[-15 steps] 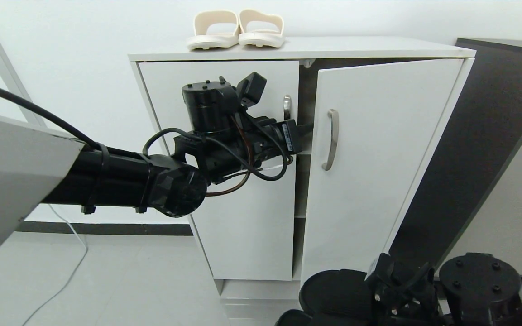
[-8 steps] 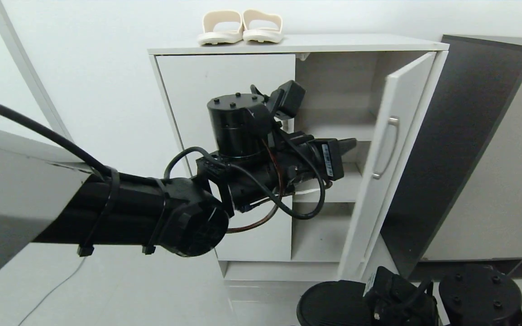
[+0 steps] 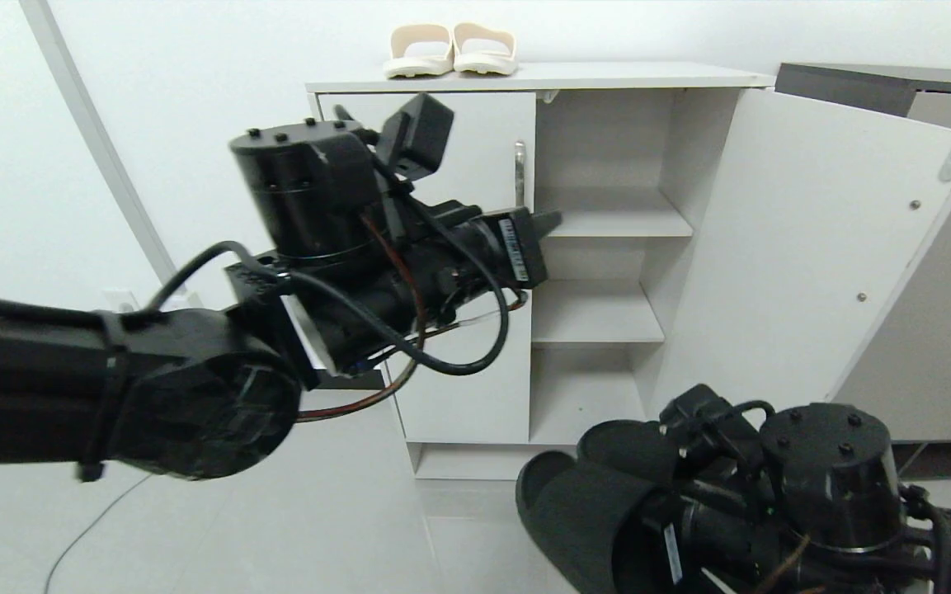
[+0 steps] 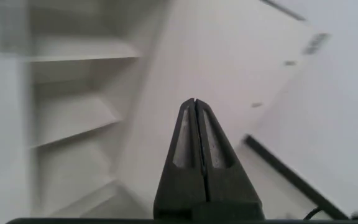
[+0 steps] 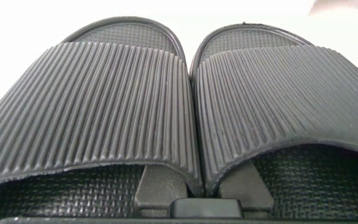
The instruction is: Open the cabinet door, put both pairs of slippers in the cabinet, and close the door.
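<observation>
Nearest, the right gripper is clamped on the black slippers, held low before the cabinet. Farther in, the left gripper hangs by the left door, jaws pressed together on nothing. Beyond, the right door stands wide open, the shelves are bare, and the cream slippers sit on top. Opening looks done; stowing both pairs and closing remain.

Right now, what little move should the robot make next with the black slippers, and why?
Probably lift the right gripper, shut on the black slippers, up and forward toward the middle shelf. The right door stands wide open and shows the shelves, and the slippers hang low in front of them, not yet inside.
</observation>
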